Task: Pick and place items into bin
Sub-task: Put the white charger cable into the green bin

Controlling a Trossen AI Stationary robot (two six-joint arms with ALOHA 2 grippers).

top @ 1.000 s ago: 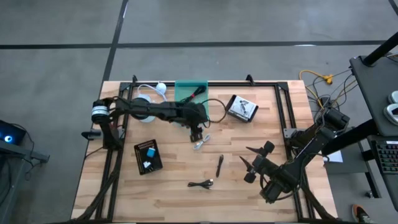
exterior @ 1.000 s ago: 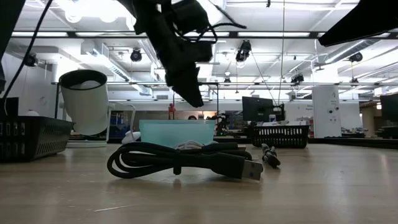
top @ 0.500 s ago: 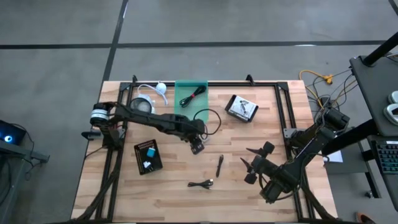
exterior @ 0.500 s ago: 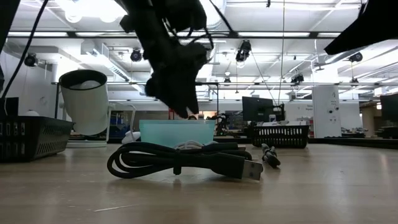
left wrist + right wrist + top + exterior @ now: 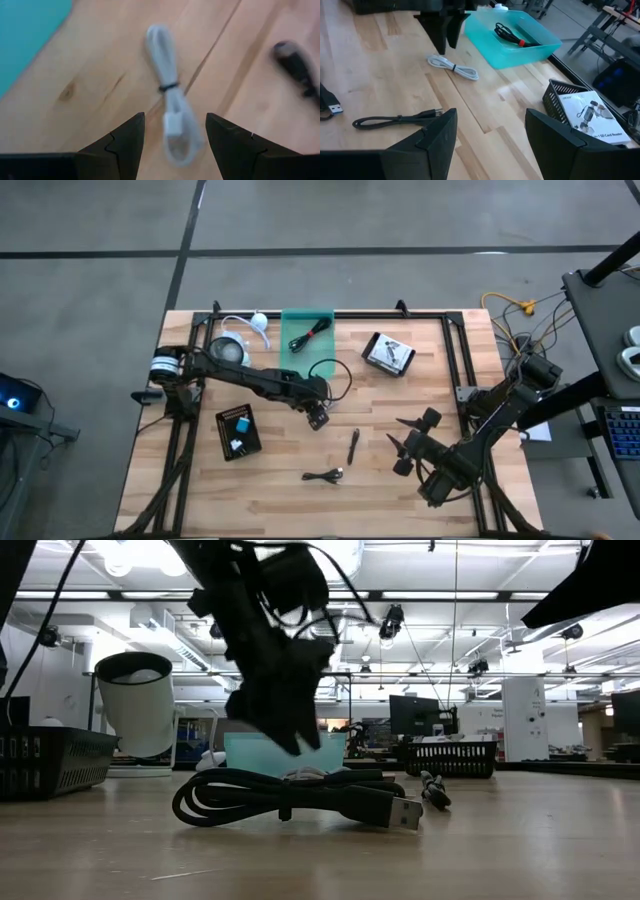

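Note:
A small white bundled cable lies flat on the wood, seen too in the right wrist view. My left gripper hangs open just above it, one finger on each side, not touching; it covers the cable in the high view. The teal bin at the far edge holds a black cable with red. A black pen-like stick and a black cable lie nearer. My right gripper waits open toward the near right.
A black tray with white printed cards stands right of the bin. A black box with a blue piece lies near left. A white cup-like object sits at the far left. In the low view a black basket stands at the left.
My left gripper has moved from beside the bin toward the near edge and come down over the white cable, staying open. The cable has not moved. The right arm has kept still.

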